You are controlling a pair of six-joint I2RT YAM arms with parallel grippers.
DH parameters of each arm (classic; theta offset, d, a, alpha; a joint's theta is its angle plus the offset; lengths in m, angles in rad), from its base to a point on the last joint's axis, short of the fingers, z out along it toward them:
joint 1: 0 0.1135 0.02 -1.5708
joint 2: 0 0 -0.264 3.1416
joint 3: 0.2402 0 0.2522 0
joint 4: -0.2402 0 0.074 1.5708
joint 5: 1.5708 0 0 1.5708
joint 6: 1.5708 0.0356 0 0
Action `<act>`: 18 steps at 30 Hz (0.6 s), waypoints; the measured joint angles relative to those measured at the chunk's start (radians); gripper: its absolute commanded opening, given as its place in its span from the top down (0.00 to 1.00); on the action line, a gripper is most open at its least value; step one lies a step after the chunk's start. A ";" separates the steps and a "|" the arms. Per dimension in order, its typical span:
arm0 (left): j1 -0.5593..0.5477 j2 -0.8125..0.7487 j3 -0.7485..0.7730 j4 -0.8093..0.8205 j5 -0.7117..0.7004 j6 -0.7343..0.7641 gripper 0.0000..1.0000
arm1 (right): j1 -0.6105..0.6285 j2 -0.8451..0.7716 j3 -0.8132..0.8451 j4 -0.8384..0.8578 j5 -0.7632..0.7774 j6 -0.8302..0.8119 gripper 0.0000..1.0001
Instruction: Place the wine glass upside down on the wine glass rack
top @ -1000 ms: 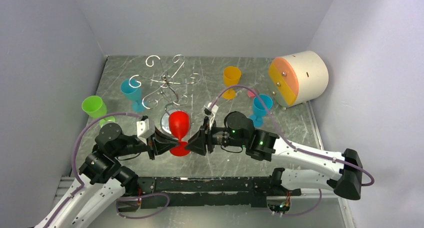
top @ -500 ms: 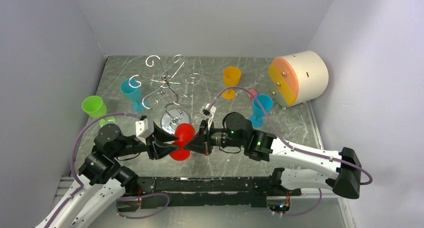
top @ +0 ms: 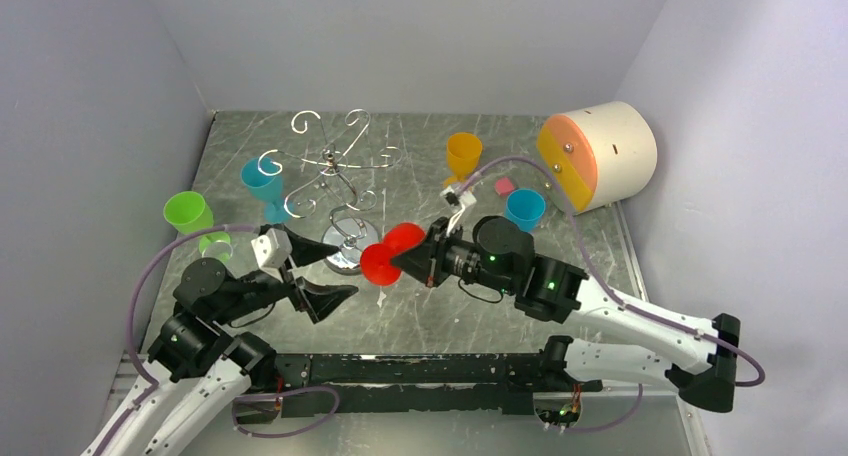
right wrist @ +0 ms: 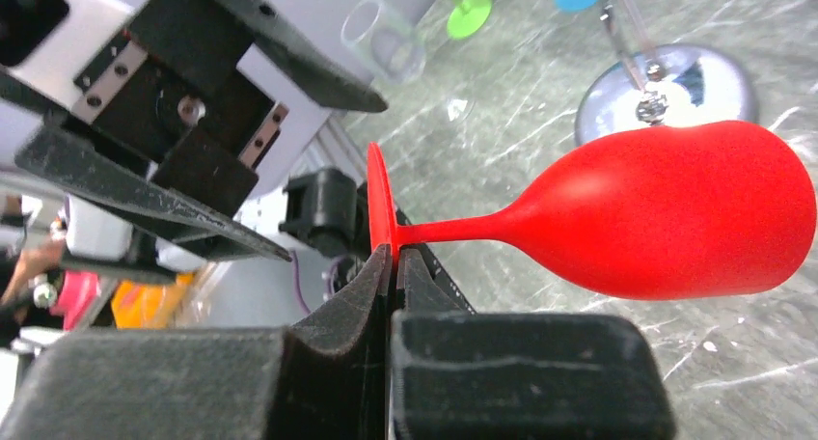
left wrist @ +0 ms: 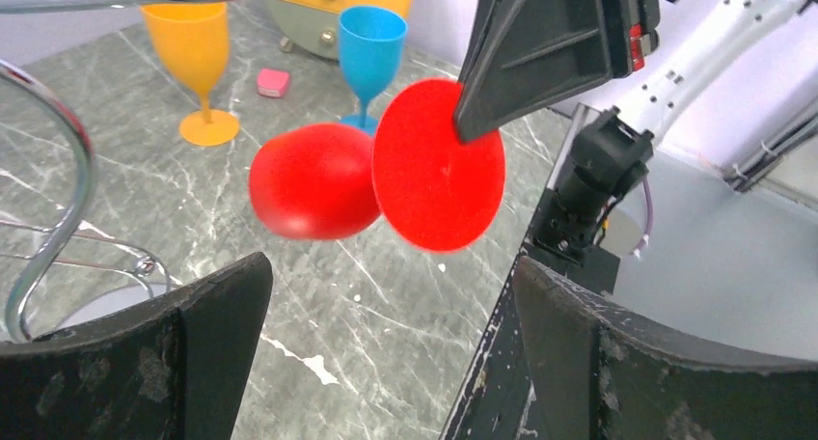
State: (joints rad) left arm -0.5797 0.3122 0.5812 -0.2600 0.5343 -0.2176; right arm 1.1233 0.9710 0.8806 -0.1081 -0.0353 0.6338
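The red wine glass (top: 403, 240) lies sideways in the air, and my right gripper (top: 398, 267) is shut on the rim of its round foot (right wrist: 377, 201). Its bowl (right wrist: 675, 216) points to the back right, away from the shiny round base (top: 343, 248) of the wine glass rack (top: 335, 162), whose scroll-ended wire arms spread at the back left. My left gripper (top: 342, 270) stands wide open just left of the glass, apart from it. In the left wrist view the glass (left wrist: 313, 181) hangs beyond the open left gripper (left wrist: 391, 271), with nothing between the fingers.
An orange glass (top: 462, 156), a blue glass (top: 524, 208), a teal glass (top: 262, 181) and a green glass (top: 188, 214) stand around the rack. A clear glass (right wrist: 386, 49) is near the green one. A cream and orange drum (top: 600, 154) sits at the back right, a small pink block (top: 504, 186) beside it.
My left gripper opened, let go of the red glass and drew back to the left. My right gripper shut on its foot and lifted it.
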 measured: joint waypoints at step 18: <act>0.000 -0.026 0.000 -0.014 -0.140 -0.090 0.02 | -0.016 -0.095 0.042 0.032 0.369 0.226 1.00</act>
State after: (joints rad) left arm -0.5797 0.2859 0.5812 -0.2745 0.3946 -0.3080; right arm 1.1072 0.8764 0.9222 -0.0765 0.3340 0.8597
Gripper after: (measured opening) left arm 0.977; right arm 0.018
